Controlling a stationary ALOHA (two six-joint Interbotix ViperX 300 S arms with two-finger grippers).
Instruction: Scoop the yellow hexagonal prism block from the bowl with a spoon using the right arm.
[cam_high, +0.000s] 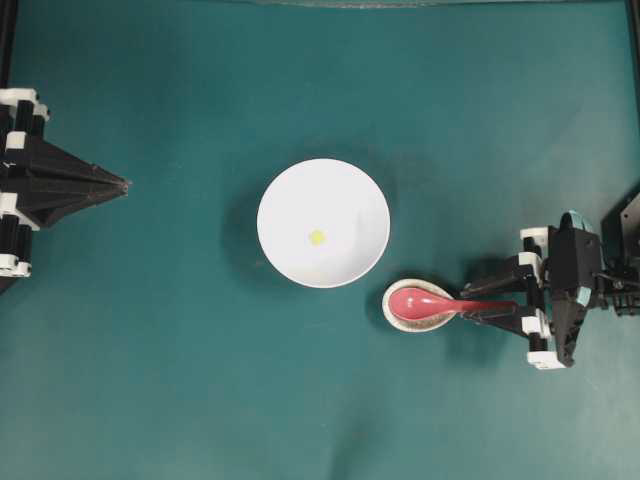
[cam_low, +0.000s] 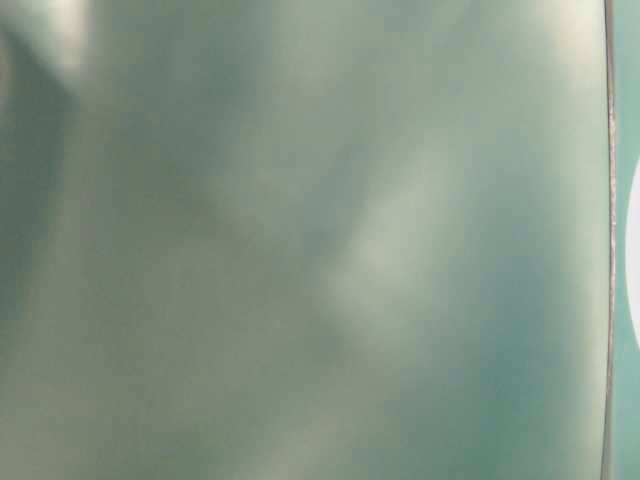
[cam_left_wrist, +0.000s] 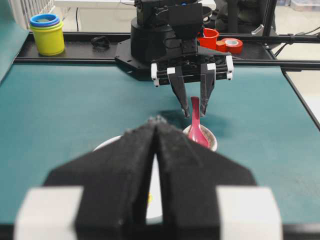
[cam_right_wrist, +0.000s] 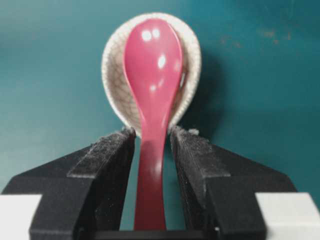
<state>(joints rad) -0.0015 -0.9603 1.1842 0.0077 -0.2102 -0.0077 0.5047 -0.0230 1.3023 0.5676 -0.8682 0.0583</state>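
Note:
The white bowl (cam_high: 340, 190) sits mid-table with the tiny yellow hexagonal prism block (cam_high: 317, 237) lying inside it. The pink-red spoon (cam_high: 425, 302) rests with its scoop in a small speckled spoon rest (cam_high: 400, 322), just right of the bowl. My right gripper (cam_high: 475, 307) straddles the spoon's handle (cam_right_wrist: 150, 190). Its fingers (cam_right_wrist: 107, 165) stand open, with a thin gap on each side of the handle. My left gripper (cam_high: 122, 183) is shut and empty at the far left, pointing toward the bowl. In the left wrist view it (cam_left_wrist: 156, 122) hides most of the bowl.
Beyond the table's far edge in the left wrist view stand stacked yellow and blue cups (cam_left_wrist: 47, 32), a red cup (cam_left_wrist: 210, 37) and a red tape roll (cam_left_wrist: 231, 45). The table-level view is a teal blur. Teal mat surrounds the bowl.

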